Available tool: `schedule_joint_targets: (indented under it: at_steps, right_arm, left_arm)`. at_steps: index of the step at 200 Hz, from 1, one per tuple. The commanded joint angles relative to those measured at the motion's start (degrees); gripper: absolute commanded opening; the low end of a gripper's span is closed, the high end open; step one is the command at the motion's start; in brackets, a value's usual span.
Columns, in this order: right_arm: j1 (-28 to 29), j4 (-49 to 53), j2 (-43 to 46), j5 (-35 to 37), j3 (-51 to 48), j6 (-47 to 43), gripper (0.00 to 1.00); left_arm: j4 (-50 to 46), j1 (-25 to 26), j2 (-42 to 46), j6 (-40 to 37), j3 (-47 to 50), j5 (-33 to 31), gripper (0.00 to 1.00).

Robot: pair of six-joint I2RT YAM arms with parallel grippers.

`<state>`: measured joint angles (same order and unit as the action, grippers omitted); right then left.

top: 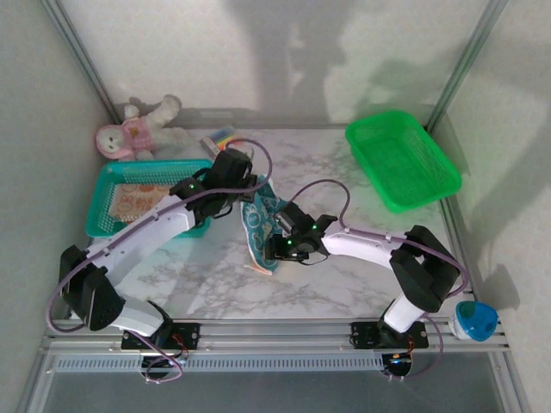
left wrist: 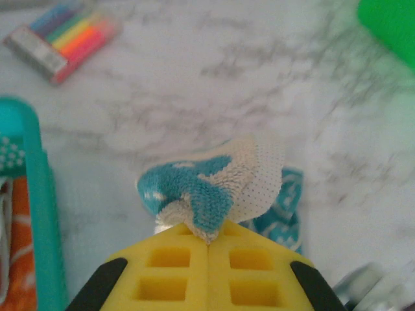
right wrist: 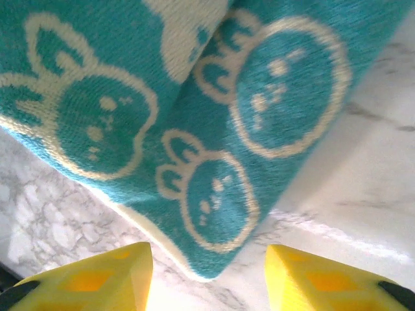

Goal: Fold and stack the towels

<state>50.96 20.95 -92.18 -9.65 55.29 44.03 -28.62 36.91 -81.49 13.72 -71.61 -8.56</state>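
A teal towel with white bunny faces (top: 258, 228) hangs over the marble table between my two grippers. My left gripper (top: 248, 193) is shut on its top corner; in the left wrist view the bunched teal-and-white cloth (left wrist: 214, 178) sticks out from the closed yellow pads of the left gripper (left wrist: 213, 236). My right gripper (top: 274, 247) sits by the towel's lower end. In the right wrist view the towel's bottom corner (right wrist: 194, 116) hangs just ahead of the open right gripper (right wrist: 209, 262), with nothing between the pads. Another towel, peach and orange (top: 142, 198), lies in the teal basket (top: 103, 219).
A green basket (top: 403, 163) stands at the back right. A pink-and-white plush toy (top: 138, 129) and a pack of markers (top: 219, 138) lie at the back left. The teal basket's rim (left wrist: 42, 194) is close on the left gripper's left. A blue-and-white object (top: 473, 320) sits at the near right edge.
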Motion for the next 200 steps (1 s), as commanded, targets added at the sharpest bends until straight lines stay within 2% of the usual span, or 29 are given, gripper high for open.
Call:
schedule_joint_targets:
  at_steps: [1, 35, 79, 125, 200]
  right_arm:
    - [-3.5, 4.3, 3.3, 3.0, 0.7, -1.2, 0.49]
    - [-9.3, 4.4, 1.9, 1.2, 4.7, -0.5, 0.49]
    - [-12.7, 1.6, -9.5, -4.5, 16.5, 4.4, 0.47]
    - [-13.4, -3.2, -20.2, -8.5, 23.4, 13.2, 0.42]
    - [-14.7, -7.1, -24.3, -8.3, 24.4, 18.2, 0.38]
  left_arm:
    - [-1.3, -0.4, 6.2, 0.5, 7.5, 1.2, 0.0]
    - [0.4, -0.3, 14.4, 4.4, 20.0, 4.5, 0.0]
    - [2.9, 0.7, 20.8, 9.7, 30.1, 5.8, 0.0]
    - [2.4, 1.3, 19.9, 9.9, 29.8, 4.9, 0.0]
    - [2.3, 1.7, 20.8, 10.2, 29.8, 4.3, 0.0]
